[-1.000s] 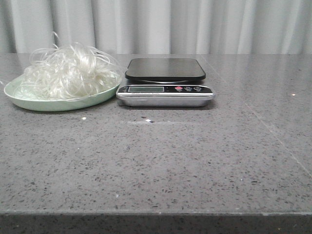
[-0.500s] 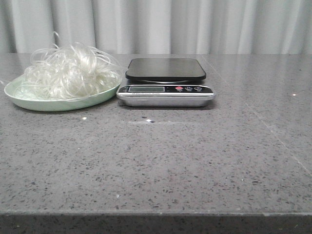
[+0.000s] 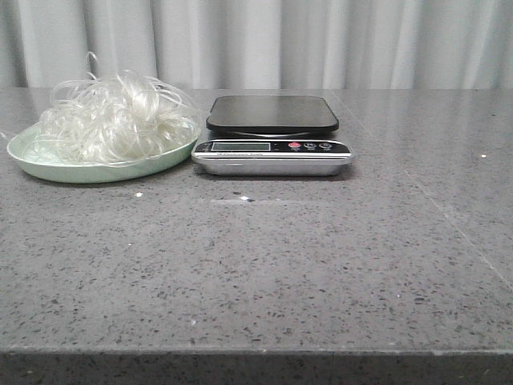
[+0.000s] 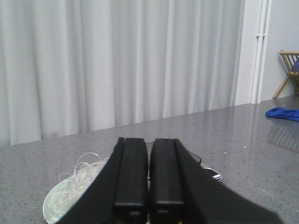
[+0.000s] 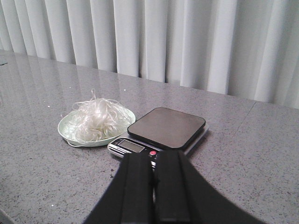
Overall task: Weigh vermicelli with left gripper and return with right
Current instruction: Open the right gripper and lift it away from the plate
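The vermicelli (image 3: 112, 116) is a fluffy mound of white looping strands lying in a pale green plate (image 3: 96, 171) at the back left of the table. It also shows in the right wrist view (image 5: 96, 120) and partly in the left wrist view (image 4: 77, 179). Right of the plate stands the scale (image 3: 272, 136), with a bare black platform (image 5: 167, 127). My left gripper (image 4: 149, 144) is shut and empty, back from the plate. My right gripper (image 5: 154, 161) is shut and empty, short of the scale. Neither gripper shows in the front view.
The grey speckled table (image 3: 264, 265) runs to a front edge near the camera. A white curtain (image 3: 256, 40) hangs behind the table. A blue cloth (image 4: 284, 113) and a wooden rack (image 4: 290, 70) are far off past the table in the left wrist view.
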